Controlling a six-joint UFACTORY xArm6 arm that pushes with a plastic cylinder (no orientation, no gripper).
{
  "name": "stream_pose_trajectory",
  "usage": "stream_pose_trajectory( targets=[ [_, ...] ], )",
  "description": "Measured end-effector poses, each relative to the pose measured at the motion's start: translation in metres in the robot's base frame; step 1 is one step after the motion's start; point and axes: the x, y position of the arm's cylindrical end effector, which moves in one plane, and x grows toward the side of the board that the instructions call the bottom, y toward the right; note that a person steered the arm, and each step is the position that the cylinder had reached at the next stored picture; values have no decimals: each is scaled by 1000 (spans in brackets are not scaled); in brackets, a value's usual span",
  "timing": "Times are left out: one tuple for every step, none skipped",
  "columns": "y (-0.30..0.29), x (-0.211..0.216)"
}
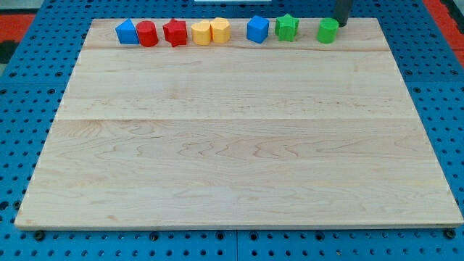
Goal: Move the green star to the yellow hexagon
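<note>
A: How far along does this look to you?

B: Not begun, I'd judge. The green star [287, 27] sits in the row along the table's [232, 145] top edge, with a blue block [257, 30] just beside it on the view's left. The yellow hexagon [220, 30] is further left, past that blue block, so the two are apart and the whole push is left to do.

A: And the end effector?

B: There are no jaws to open or close — it is a plain dark rod. My tip [340, 25] rests at the view's top right, just beside the green cylinder [328, 31] and on the far side of it from the star. It holds nothing.

A: What else is in the row?

B: Going left from the hexagon: a yellow block [201, 32] touching it, a red star-like block [175, 32], a red cylinder [147, 34] and a blue block with a peaked top [127, 32].

A: Surfaces?

B: Pale wooden planks, smooth with fine grain — the blocks look like matte painted solids that should slide easily. The blue neighbour stands in the direct path, so I'd expect the star needs steering around it.
</note>
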Motion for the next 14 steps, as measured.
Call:
stream_pose_trajectory(
  targets=[
    [-6,25],
    [-5,51],
    [4,32],
    [-10,4],
    [-22,2],
    [-53,-14],
    [-86,-16],
    [-90,5],
    [-91,44],
    [-91,49],
    [-74,36],
    [-89,25],
    [-83,24],
    [-107,30]
  ],
)
